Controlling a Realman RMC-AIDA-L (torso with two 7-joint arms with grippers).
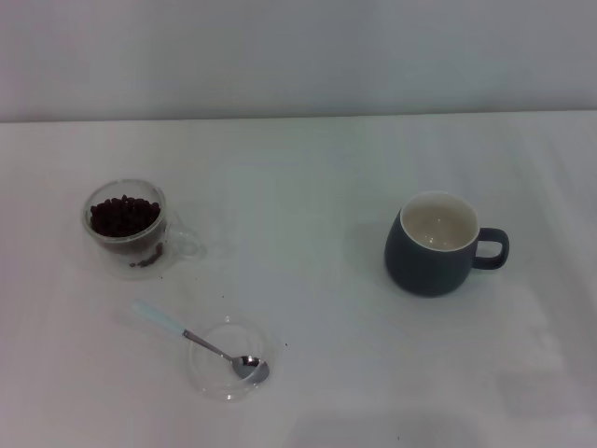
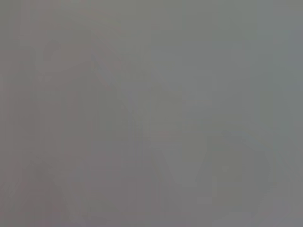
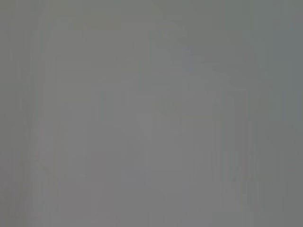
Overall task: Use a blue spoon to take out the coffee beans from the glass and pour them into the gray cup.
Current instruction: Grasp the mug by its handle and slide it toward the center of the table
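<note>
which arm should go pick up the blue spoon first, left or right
Left, most likely. The blue spoon lies on the robot's left, bowl in the clear dish, near the glass. The gray cup sits right. Neither gripper is in view.

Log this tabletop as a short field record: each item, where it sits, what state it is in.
glass: robot's left, upright, handle toward the mug
coffee beans: heaped in the glass, none in the mug
blue spoon: nearer than the glass, bowl in the dish, handle out over the rim
clear dish: flat, near edge, holds only the spoon bowl
gray cup: robot's right, upright, empty, handle pointing right
table: white
arms: neither tool in view
</note>
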